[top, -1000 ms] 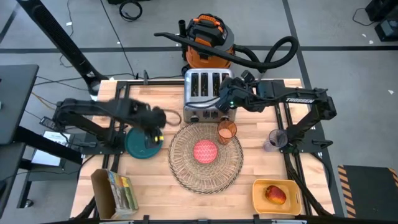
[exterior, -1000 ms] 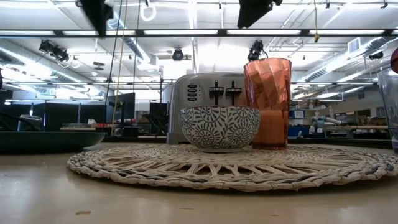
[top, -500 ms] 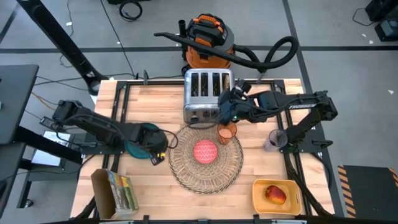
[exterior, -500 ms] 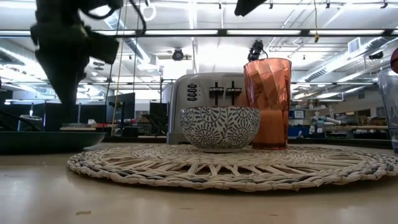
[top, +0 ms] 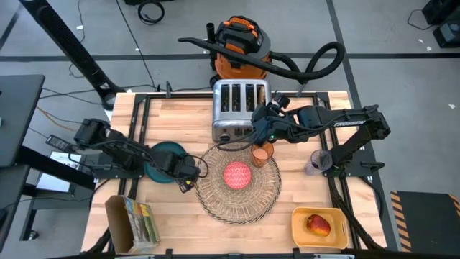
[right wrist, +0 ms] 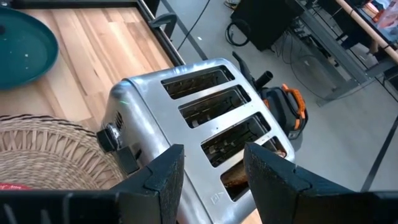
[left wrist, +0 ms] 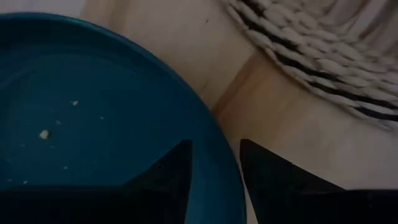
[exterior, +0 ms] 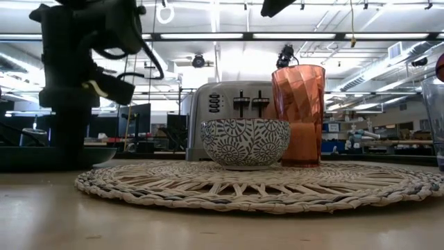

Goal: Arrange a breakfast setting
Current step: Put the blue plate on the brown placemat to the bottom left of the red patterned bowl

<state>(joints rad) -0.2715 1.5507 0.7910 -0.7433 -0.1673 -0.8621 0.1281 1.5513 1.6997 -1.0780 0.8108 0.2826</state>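
The dark teal plate [top: 159, 158] lies flat on the table, left of the round straw placemat [top: 237, 198]. The pink-red bowl [top: 237, 175] and the orange cup [top: 262, 152] stand on the mat. My left gripper [left wrist: 214, 180] is low at the plate's right rim [left wrist: 217, 155], open, one finger over the plate and one outside it. My right gripper [right wrist: 214, 180] is open and empty above the chrome toaster [right wrist: 186, 118], which has a toast slice [right wrist: 235, 179] in one slot. The apple [top: 318, 224] lies in the yellow tray [top: 302, 234]. The spoon is out of view. My left gripper's fingers [left wrist: 174, 171] come from above and stand either side of the plate's right rim. I cannot tell whether they touch it. The plate lies flat on the table.
A translucent purplish cup [top: 316, 161] stands at the right by the right arm's base. An open cardboard box [top: 133, 219] stands at the near left. The toaster [top: 239, 108] stands at the far middle, just behind the mat.
My left gripper has swung from over the plate toward the table's near edge and come down to the plate's right rim. My right gripper has gone a little toward the near edge above the toaster. Plate, bowl and cup have stayed in place.
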